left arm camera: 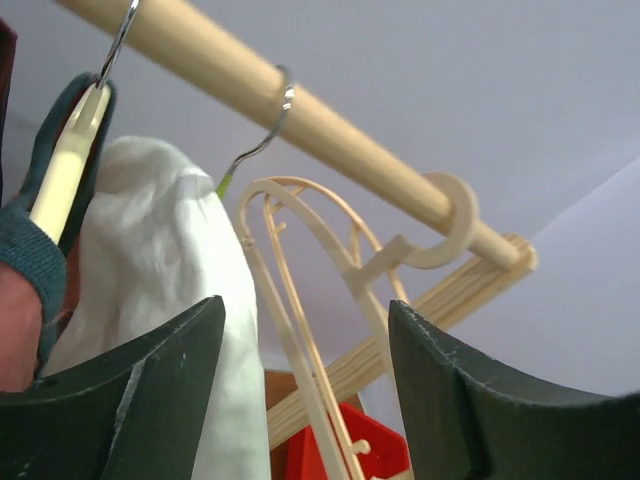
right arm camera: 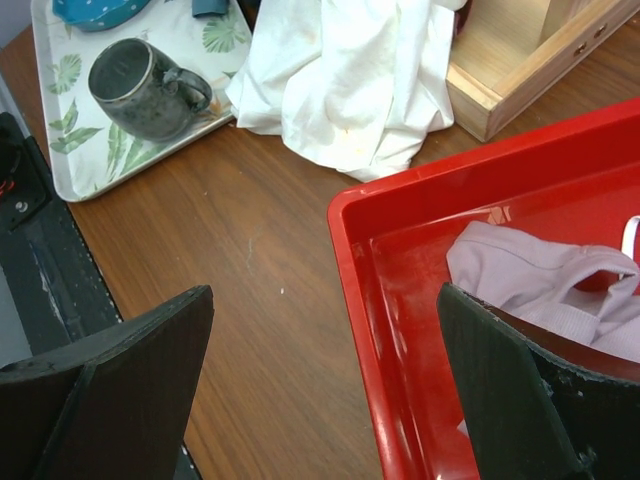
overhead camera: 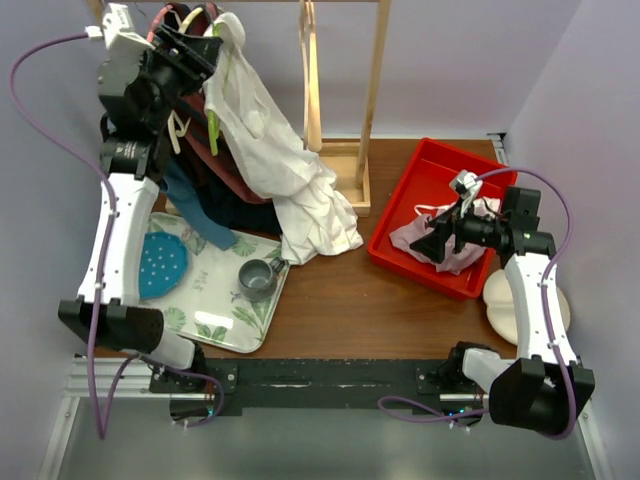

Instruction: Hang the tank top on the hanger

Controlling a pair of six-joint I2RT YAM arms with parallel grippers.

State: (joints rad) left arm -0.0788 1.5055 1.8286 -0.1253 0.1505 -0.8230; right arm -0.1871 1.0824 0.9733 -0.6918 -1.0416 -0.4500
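The white tank top (overhead camera: 285, 160) hangs from the rail at the top left, and its lower end lies bunched on the table (right arm camera: 350, 70). In the left wrist view it is draped over the lime-green hanger (left arm camera: 224, 184), of which only the green neck under a metal hook shows. A green strip of the hanger (overhead camera: 214, 128) also peeks out along the top's left edge. My left gripper (overhead camera: 200, 48) is raised just below the rail beside the top, open (left arm camera: 305, 400), holding nothing. My right gripper (overhead camera: 437, 243) hovers open over the near-left rim of the red bin (right arm camera: 325, 400).
A cream hanger (left arm camera: 330, 250) and a teal-covered one (left arm camera: 60, 170) share the wooden rail (left arm camera: 330, 130). Dark clothes (overhead camera: 215, 190) hang behind the top. A pale wooden hanger (overhead camera: 312, 80) is on the rack. The leaf-print tray (overhead camera: 215, 320) carries a mug (overhead camera: 257, 278) and a blue bowl (overhead camera: 160, 265). The red bin (overhead camera: 400, 255) holds a mauve-pink cloth (right arm camera: 540, 280).
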